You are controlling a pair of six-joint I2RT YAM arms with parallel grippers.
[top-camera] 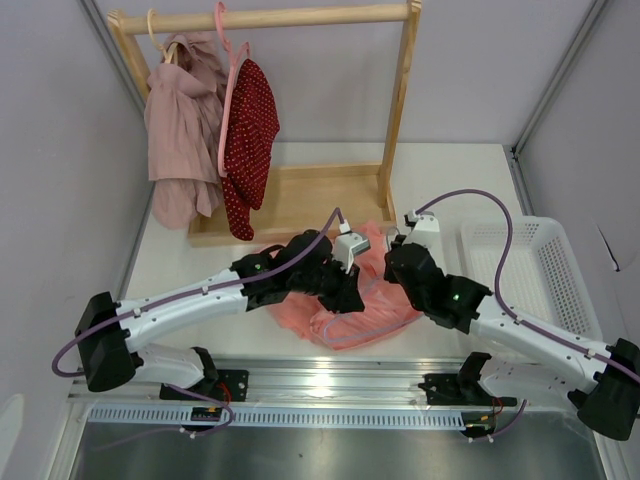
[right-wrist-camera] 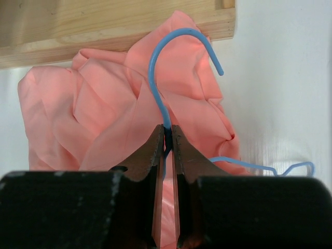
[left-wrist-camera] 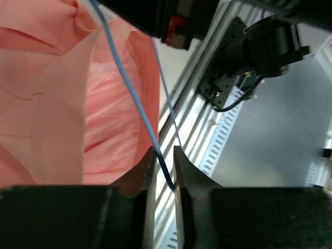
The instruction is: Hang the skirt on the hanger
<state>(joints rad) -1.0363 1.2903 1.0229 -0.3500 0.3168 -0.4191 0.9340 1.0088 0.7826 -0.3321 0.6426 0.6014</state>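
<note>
A white table (top-camera: 440,190) fills a grey-walled booth. Nearest the arms' bases, toward 6 o'clock of the table, the skirt (top-camera: 300,318) lies in a crumpled salmon heap, and both tools meet over it.

The hanger (right-wrist-camera: 151,72) is held in the air above that heap. The right gripper (right-wrist-camera: 167,129) is clamped on the wire neck just under the hook. The left gripper (left-wrist-camera: 165,153) has its jaws drawn narrow around another stretch of blue wire. A sliver of gap shows beside the wire, so whether it is pinched cannot be told.

Judged from this, the task is at an early stage. The hanger is secured at 1 point, perhaps 2, but no fabric is draped over or threaded onto it. The skirt has yet to be spread and put on.

In the right wrist view the hook rises toward 12 o'clock, at the rack (top-camera: 395,100), and curls over to 2 o'clock. 1 shoulder wire runs out toward 3 o'clock, so the long axis seems to lie 9 to 3.

At 3 o'clock sits a white basket (top-camera: 560,260). On the rack, at 11 o'clock, hang a red dotted garment (top-camera: 250,130) and a mauve garment (top-camera: 180,130).
</note>
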